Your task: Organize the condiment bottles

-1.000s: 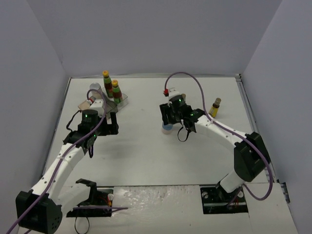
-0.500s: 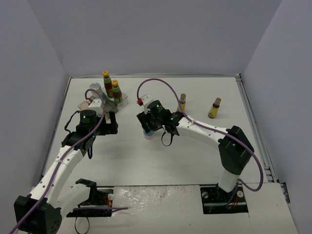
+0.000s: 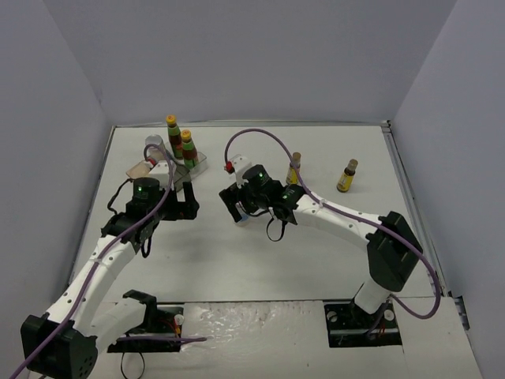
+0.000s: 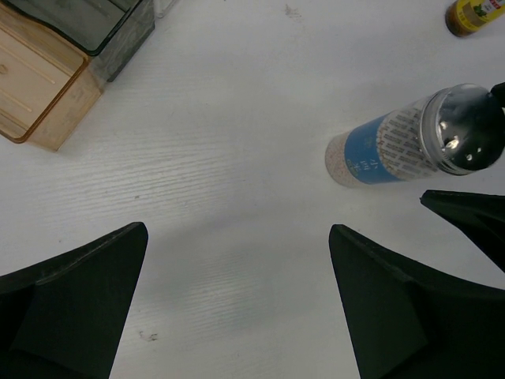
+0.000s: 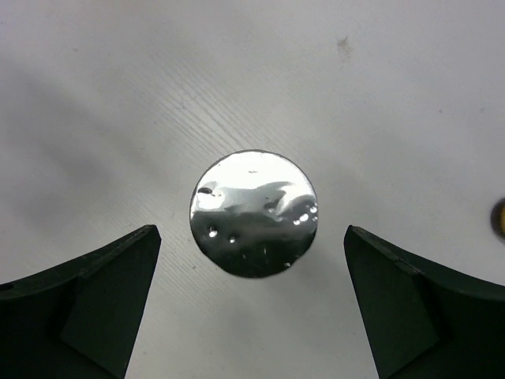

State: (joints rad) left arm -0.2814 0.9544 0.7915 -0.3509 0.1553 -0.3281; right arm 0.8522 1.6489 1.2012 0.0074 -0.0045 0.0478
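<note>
Right fingers [image 3: 237, 204]: mine, spread wide on either side of the jar's shiny lid. They touch nothing and hold nothing.
Pale jar [image 5: 254, 212]: upright on the table [image 3: 260, 260], directly under my right fingers, mid-table and right of the tray. Silver-grey lid, blue label.
Left fingers [image 3: 188, 207]: wide open, empty, just left of that jar.
Tray [image 3: 199, 165]: far left.
Red-labelled sauces [image 3: 174, 136]: both upright in the tray.
Second pale jar [image 3: 154, 145]: at the tray's left end; I cannot tell whether it is inside.
Slim brown-capped bottles [image 3: 295, 167]: two, upright, far right of centre, apart from each other.
</note>
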